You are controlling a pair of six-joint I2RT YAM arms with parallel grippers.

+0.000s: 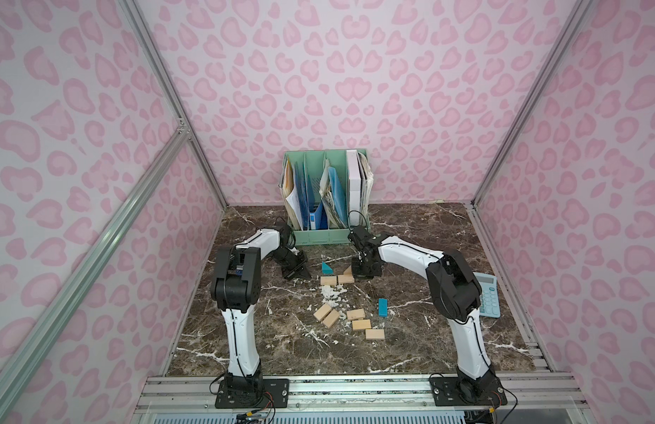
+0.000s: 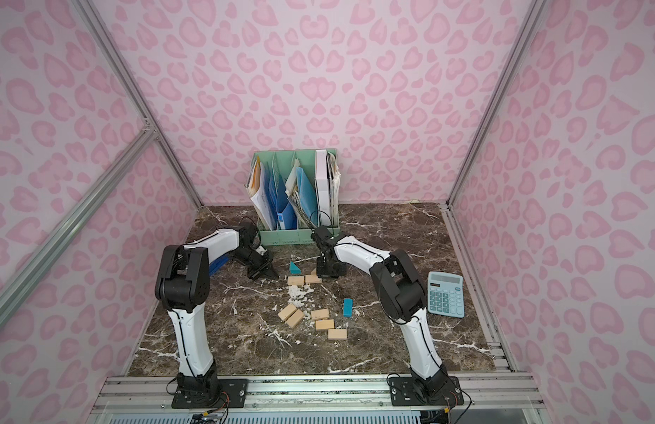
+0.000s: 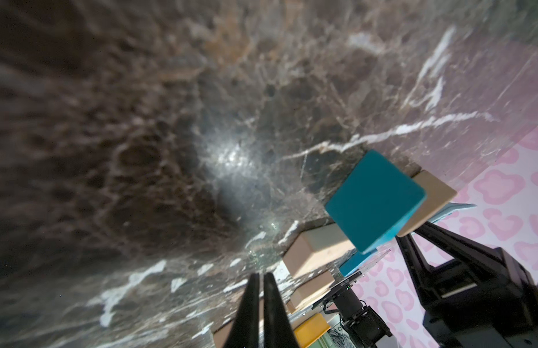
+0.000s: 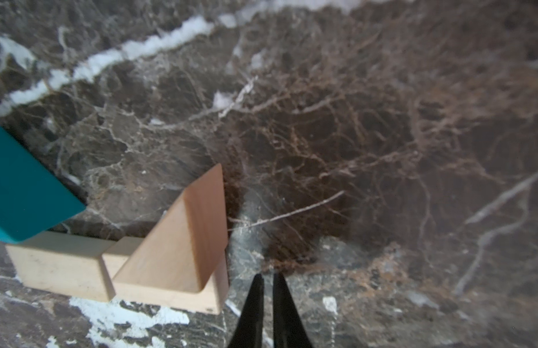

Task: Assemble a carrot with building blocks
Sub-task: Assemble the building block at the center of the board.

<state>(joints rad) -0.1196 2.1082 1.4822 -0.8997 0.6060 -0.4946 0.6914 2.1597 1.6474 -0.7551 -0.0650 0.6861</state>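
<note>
The carrot's start lies mid-table: two tan rectangular blocks (image 1: pixel 328 281) (image 1: pixel 346 279) side by side, with a teal triangle (image 1: pixel 326 268) and a tan triangle (image 1: pixel 348 271) on their far side. Several loose tan blocks (image 1: pixel 356 314) and a teal rectangular block (image 1: pixel 382 307) lie nearer the front. My left gripper (image 1: pixel 304 273) hovers just left of the teal triangle (image 3: pixel 373 202), shut and empty (image 3: pixel 260 275). My right gripper (image 4: pixel 268 275) is shut and empty, its tips close beside the tan triangle (image 4: pixel 177 250); in both top views its wrist (image 2: pixel 331 270) hides the fingers.
A green file organizer (image 1: pixel 326 205) full of papers stands at the back centre, just behind both wrists. A blue calculator (image 1: pixel 489 299) lies at the right edge by the right arm's elbow. White crumbs (image 1: pixel 333 293) are scattered between the two groups of blocks.
</note>
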